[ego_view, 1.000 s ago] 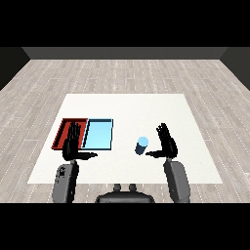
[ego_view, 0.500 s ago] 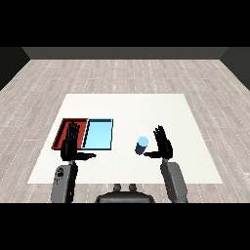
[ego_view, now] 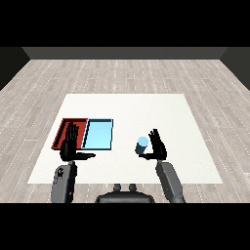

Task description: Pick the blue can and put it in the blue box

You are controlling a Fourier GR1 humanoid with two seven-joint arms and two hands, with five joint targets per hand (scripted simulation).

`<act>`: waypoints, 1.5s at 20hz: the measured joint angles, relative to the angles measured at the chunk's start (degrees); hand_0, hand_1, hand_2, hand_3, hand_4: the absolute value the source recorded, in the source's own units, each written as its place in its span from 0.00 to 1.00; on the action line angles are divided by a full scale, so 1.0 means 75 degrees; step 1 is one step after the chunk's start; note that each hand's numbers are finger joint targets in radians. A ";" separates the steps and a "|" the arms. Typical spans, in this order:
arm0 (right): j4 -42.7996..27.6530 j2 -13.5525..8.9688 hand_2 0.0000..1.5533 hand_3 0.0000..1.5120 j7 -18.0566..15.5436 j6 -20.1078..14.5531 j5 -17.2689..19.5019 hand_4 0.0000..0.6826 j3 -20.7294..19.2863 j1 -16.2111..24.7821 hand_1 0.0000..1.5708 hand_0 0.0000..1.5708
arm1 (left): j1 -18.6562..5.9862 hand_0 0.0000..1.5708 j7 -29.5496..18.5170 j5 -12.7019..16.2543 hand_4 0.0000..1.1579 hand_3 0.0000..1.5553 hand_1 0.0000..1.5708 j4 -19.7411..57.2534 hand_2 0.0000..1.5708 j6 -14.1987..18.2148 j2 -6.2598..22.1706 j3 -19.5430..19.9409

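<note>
Fingers on both hands stood straight and spread, and neither hand held anything. Both were raised with the fingertips pointing away across the table and the thumbs turned inward.

Largest in the scene was a grey plank floor (ego_view: 127,78), which ran out on all sides of a white table (ego_view: 146,112). On the table's left part, two shallow trays lay side by side with their long edges touching: a red tray (ego_view: 64,128) on the outside and a light blue tray (ego_view: 99,134) next to it, toward the table's middle. Both looked bare inside where they showed.

Two grey forearms came up from the near edge. The left forearm (ego_view: 63,181) rose to the left hand (ego_view: 70,145), which stood over the near end of the red tray and hid part of it; its thumb reached sideways toward the near corner of the blue tray. The right forearm (ego_view: 169,179) leaned inward up to the right hand (ego_view: 157,148), which was open beside the can, palm facing it, thumb stretched out beneath it.

Smallest was the blue can (ego_view: 142,145). It stood upright on the bare table, right of the blue tray and apart from it, just beside the right hand. Whether the hand touched it could not be made out.
</note>
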 measured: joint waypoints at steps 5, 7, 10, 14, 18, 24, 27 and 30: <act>0.0664 0.0001 0.00 0.00 -0.0188 -0.0133 -0.0219 0.00 0.0122 -0.0475 0.00 0.00 | 0.0088 0.00 -0.0083 0.0010 0.00 0.00 0.00 0.0009 0.00 -0.0019 -0.0070 -0.0055; 0.0788 0.0001 0.00 0.00 -0.0157 -0.0394 -0.0314 0.00 0.0331 -0.0688 0.00 0.00 | 0.0131 0.00 -0.0076 0.0025 0.00 0.00 0.00 -0.0035 0.00 -0.0039 -0.0071 -0.0061; 0.1035 0.0001 0.00 0.00 -0.0203 -0.0400 -0.0405 0.00 0.0355 -0.0864 0.00 0.00 | 0.0062 0.00 0.0126 0.0081 0.00 0.00 0.00 -0.0177 0.00 0.0018 -0.0072 -0.0049; 0.1139 -0.0001 0.00 0.00 -0.0099 -0.0490 -0.0483 0.00 0.0458 -0.0934 0.00 0.00 | 0.0018 0.00 -0.0120 0.0037 0.00 0.00 0.00 0.0074 0.00 -0.0005 -0.0045 0.0022; 0.1343 -0.0001 0.00 0.00 -0.0117 -0.0443 -0.0473 0.00 0.0495 -0.1062 0.00 0.00 | 0.0089 0.00 0.0145 0.0218 0.00 0.00 0.00 -0.0218 0.00 -0.0103 0.0030 0.0074; 0.2015 -0.0001 0.00 0.00 -0.0465 -0.0489 -0.0677 0.00 0.0693 -0.1338 0.00 0.00 | -0.0214 0.00 0.0060 0.0262 0.00 0.00 0.00 0.0133 0.00 -0.0153 0.0138 0.0241; 0.2314 -0.0008 0.97 0.98 -0.0542 -0.0870 -0.0577 0.88 0.0574 -0.1515 0.95 0.95 | -0.0098 0.00 0.0076 0.0248 0.00 0.00 0.00 0.0049 0.00 -0.0155 0.0118 0.0208; 0.2416 -0.0004 0.95 0.94 -0.0468 -0.1872 -0.0413 0.95 0.0587 -0.1789 0.95 0.95 | -0.0035 0.00 0.0049 0.0163 0.00 0.00 0.00 0.0009 0.00 -0.0096 0.0093 0.0180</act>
